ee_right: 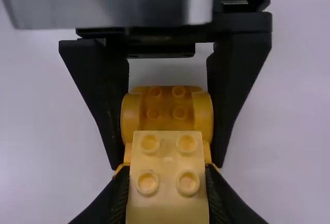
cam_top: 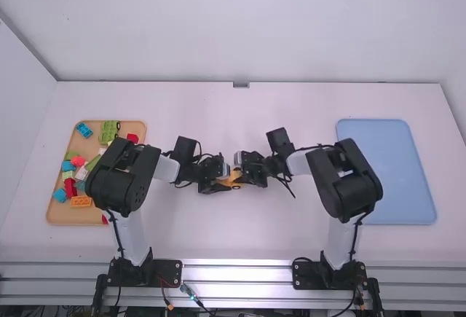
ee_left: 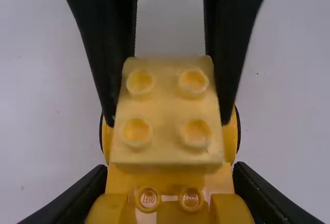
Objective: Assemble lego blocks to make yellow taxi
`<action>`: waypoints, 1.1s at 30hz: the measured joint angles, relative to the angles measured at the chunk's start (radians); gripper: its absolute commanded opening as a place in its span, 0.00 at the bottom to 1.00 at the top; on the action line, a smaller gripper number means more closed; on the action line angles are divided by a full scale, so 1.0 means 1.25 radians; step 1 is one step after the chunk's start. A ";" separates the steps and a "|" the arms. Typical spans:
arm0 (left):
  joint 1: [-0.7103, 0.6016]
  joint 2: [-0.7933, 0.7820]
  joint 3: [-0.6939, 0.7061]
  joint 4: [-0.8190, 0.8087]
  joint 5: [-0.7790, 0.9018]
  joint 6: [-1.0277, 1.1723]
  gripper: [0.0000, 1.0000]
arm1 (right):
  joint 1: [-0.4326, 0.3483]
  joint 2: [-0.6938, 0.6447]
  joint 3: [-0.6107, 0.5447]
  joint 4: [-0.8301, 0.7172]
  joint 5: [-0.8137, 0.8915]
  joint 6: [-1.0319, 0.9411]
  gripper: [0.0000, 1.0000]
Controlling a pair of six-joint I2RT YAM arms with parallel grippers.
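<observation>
Hard to see: honestly, the meeting spot is mostly covered up from above; the black hardware of both arms hides most of the build, so just a bit of yellow peeks out; can't tell if the two parts are clicked together or just touching
Yellow base: round about the middle of the bench, darker than the block; the left gripper has its jaws clamped on this base, covering its sides
Pale yellow block: studs showing, right up against the base; the right gripper has its jaws clamped on this block; its lower part is cut off in the right wrist view
Wooden tray: at the left; the left arm blocks a good chunk of its right side; the tray holds a jumble of bricks, with a blue one, a green one and an orange one easy to pick out; some are half hidden
Blue tray: flat, at the right; the right arm covers part of its left edge
Bench: smooth and white; a silvery metal rail runs along the near side, cables by it
Walls: plain pale far wall; another at the left
</observation>
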 measured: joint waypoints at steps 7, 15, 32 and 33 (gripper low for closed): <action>0.000 0.000 0.000 0.000 0.000 0.002 0.27 | 0.006 -0.002 0.000 -0.009 0.004 0.012 0.04; 0.000 0.000 0.000 0.001 0.000 0.002 0.27 | -0.011 -0.004 0.000 -0.025 -0.001 0.012 0.04; 0.000 0.000 0.006 -0.012 -0.001 0.002 0.27 | 0.005 -0.009 0.001 0.004 0.038 0.029 0.00; 0.000 0.000 0.006 -0.012 -0.001 0.002 0.27 | 0.005 -0.009 0.001 0.003 0.038 0.029 0.00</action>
